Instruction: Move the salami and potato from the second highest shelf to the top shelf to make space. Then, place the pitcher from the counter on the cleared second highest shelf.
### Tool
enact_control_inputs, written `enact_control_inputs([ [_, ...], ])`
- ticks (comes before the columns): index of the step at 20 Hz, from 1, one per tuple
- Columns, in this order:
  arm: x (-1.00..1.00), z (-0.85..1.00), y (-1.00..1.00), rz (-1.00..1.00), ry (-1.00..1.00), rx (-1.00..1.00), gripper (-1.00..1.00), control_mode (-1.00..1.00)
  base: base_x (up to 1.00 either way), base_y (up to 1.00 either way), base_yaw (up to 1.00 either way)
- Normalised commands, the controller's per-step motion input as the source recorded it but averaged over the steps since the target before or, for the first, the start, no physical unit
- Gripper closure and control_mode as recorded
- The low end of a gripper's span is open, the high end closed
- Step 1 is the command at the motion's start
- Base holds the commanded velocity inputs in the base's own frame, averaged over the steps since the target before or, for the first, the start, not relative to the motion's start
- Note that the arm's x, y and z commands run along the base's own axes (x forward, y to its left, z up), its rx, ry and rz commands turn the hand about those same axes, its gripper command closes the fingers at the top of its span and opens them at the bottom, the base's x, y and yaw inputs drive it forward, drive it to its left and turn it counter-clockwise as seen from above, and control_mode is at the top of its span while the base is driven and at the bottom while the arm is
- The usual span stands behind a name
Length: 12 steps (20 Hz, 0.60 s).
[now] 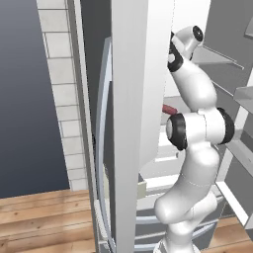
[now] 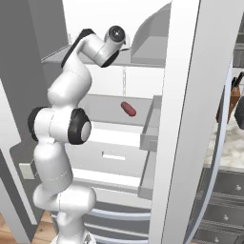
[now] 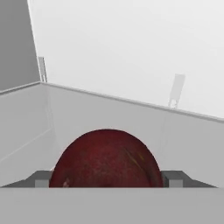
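Evidently we are seeing the gripper [image 3: 107, 178] spread wide around a dark red lump [image 3: 105, 153], probably the potato, hold or release unclear, while the salami [image 2: 127, 108] is lying on the second highest shelf [image 2: 101, 104], seemingly light, firm, roll-prone, best pinched mid-length.

No text, label, brand, number or sign can be read anywhere in these pictures.
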Motion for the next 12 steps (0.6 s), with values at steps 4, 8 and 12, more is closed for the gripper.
enact_control_inputs([
  [4, -0.29, -0.25, 0.00, 0.00, -0.15, -0.01, -1.00, -1.00, 0.00, 0.00, 0.00],
  [8, -0.66, -0.03, 0.07, 0.00, -0.04, -0.05, -1.00, -1.00, 0.00, 0.00, 0.00],
  [12, -0.72, 0.01, 0.14, -0.03, 0.00, -0.06, -1.00, -1.00, 0.00, 0.00, 0.00],
])
